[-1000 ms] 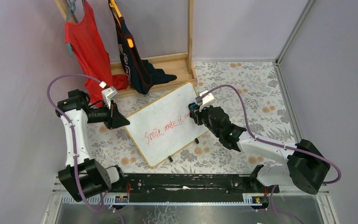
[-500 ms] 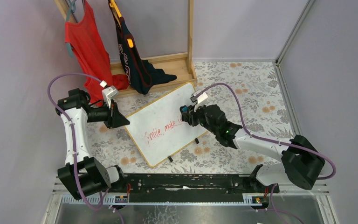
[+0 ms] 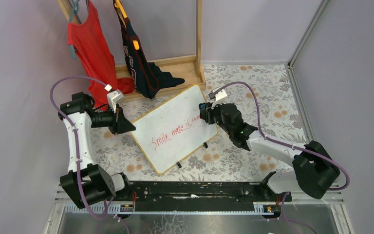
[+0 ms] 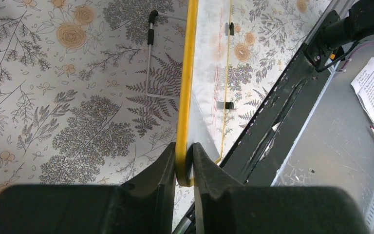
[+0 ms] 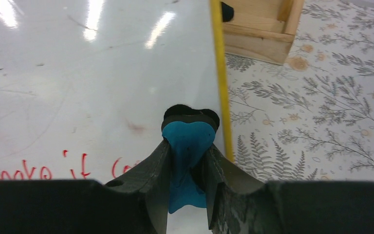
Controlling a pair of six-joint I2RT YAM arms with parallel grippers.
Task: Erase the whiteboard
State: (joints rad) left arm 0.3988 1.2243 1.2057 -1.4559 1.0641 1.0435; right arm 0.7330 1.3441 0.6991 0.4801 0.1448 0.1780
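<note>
The whiteboard (image 3: 173, 129) lies tilted on the floral table, with a light-wood frame and red writing "Smile, make it co..." across its middle. My left gripper (image 3: 126, 126) is shut on the board's left frame edge (image 4: 185, 146), jaws clamped on the yellow rim. My right gripper (image 3: 205, 113) is shut on a blue eraser (image 5: 187, 146) with a black pad, held against the board's right side beside the frame (image 5: 220, 87), just above the end of the red writing (image 5: 73, 168). A faint red smear (image 5: 135, 127) shows left of the eraser.
A wooden clothes rack base (image 3: 175, 68) with a red shirt (image 3: 90, 51) and a dark garment (image 3: 141, 68) stands behind the board. A wire stand (image 4: 151, 63) lies under the board. A black rail (image 3: 195, 190) runs along the near edge.
My right gripper swept left over the writing, then back right toward the board's right edge with the eraser. The red writing still stands up to the right gripper. The left arm has not moved.
</note>
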